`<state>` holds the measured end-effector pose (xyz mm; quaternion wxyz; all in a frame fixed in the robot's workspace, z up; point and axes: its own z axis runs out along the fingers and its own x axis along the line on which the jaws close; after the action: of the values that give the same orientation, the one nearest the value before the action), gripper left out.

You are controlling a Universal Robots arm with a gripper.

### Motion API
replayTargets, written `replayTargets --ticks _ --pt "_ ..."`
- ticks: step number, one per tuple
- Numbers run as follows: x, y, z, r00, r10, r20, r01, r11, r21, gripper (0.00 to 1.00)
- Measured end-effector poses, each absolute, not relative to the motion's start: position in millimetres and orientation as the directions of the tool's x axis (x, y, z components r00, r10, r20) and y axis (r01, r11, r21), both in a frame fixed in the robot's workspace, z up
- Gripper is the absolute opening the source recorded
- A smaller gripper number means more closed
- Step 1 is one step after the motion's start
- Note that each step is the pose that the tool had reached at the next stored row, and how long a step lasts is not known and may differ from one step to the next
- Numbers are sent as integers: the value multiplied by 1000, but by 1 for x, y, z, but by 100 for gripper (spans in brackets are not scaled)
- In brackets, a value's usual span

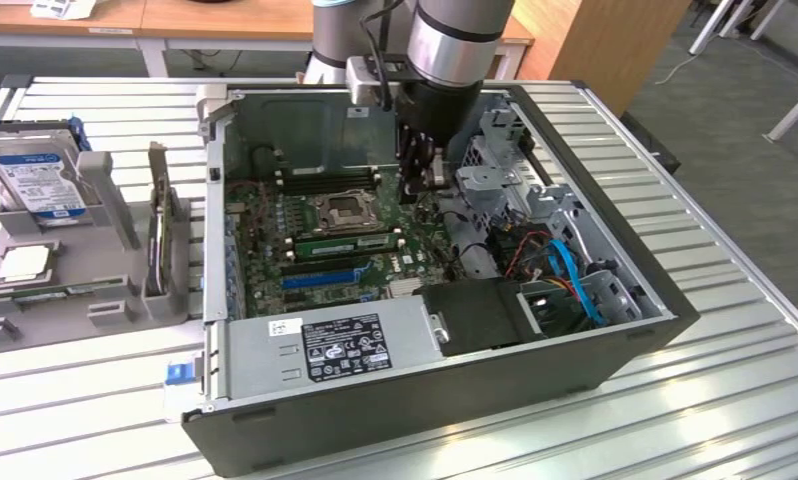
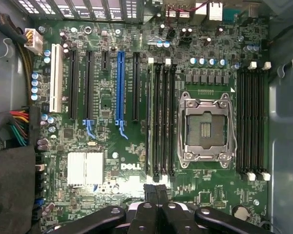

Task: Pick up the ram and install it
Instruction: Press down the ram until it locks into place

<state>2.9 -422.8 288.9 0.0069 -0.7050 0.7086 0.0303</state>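
Note:
The ram is a long thin green stick standing on edge in a black memory slot beside the CPU socket, inside the open computer case. From the wrist view the ram appears edge-on, in the slot of its bank farthest from the CPU socket. My gripper hangs above the motherboard, toward the exterior view's right of the socket and apart from the ram. Its black fingers are pressed together; the gripper is shut with nothing between them.
A blue expansion slot and black slots lie beside the ram bank, and another memory bank is past the socket. The power supply fills the case's near side. A grey holder with a hard drive and a green card stands at the exterior view's left.

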Motion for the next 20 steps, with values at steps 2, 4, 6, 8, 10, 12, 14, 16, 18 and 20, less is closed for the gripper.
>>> replayTargets --ticks 2,4,6,8,10,12,14,16,18,20 --pt "3 -423 288 -6 -999 -52 -999 4 33 10" --pt "3 -423 287 -6 -999 -52 -999 4 33 10" --pt "3 -423 285 -6 -999 -52 -999 4 33 10" --pt "3 -423 284 -6 -999 -52 -999 4 33 10" --pt "3 -423 283 -6 -999 -52 -999 4 33 10" --pt "3 -423 281 -6 -999 -52 -999 4 33 10" --pt "3 -423 280 -6 -999 -52 -999 4 33 10" --pt "3 -423 278 -6 -999 -52 -999 4 33 10" --pt "3 -423 277 -6 -999 -52 -999 4 33 10" --pt "3 -423 275 -6 -999 -52 -999 4 33 10"
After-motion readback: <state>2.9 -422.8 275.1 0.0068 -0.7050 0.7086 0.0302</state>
